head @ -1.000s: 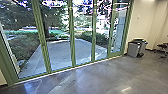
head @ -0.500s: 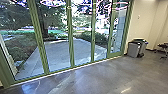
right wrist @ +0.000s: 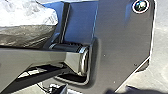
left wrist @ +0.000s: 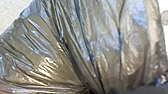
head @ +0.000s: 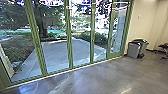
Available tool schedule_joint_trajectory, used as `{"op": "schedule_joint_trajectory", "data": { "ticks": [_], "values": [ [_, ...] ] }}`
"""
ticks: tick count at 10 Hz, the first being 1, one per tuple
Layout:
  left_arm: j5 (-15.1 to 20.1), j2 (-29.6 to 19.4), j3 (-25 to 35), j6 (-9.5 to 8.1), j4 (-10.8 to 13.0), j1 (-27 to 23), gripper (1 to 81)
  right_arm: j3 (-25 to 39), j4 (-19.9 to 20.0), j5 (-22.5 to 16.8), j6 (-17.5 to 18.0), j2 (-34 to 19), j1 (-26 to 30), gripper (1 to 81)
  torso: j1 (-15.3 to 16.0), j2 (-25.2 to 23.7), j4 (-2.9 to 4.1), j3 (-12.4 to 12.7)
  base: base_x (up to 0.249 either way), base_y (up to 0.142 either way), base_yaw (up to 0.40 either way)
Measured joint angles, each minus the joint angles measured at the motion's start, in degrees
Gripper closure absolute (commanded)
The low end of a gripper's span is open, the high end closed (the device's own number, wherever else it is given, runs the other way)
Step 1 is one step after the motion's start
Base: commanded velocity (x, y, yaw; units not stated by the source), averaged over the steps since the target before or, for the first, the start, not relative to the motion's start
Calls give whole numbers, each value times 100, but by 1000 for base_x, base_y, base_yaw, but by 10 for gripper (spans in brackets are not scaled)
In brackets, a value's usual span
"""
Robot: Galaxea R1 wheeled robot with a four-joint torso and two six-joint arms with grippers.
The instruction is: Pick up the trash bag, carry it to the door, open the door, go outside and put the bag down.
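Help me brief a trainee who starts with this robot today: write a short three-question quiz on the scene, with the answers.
1. Multiple choice: What colour are the frames around the tall glass panels?
a) white
b) green
c) red

2. True or false: The bins stand outdoors on the paving.

3. Short answer: In which wrist view, left or right, do folds of the trash bag run together towards one spot?

Key:
1. b
2. False
3. Left
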Motion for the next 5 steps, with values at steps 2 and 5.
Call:
{"op": "schedule_joint_trajectory", "data": {
  "ticks": [2,5],
  "values": [
    [0,0,0,2,0,0,811,0,0,0,0,0,0,10,0,0,0,0,140,-74,0],
    [0,0,0,2,0,0,811,0,0,0,0,0,0,10,0,0,0,0,139,-74,0]
  ]
}}
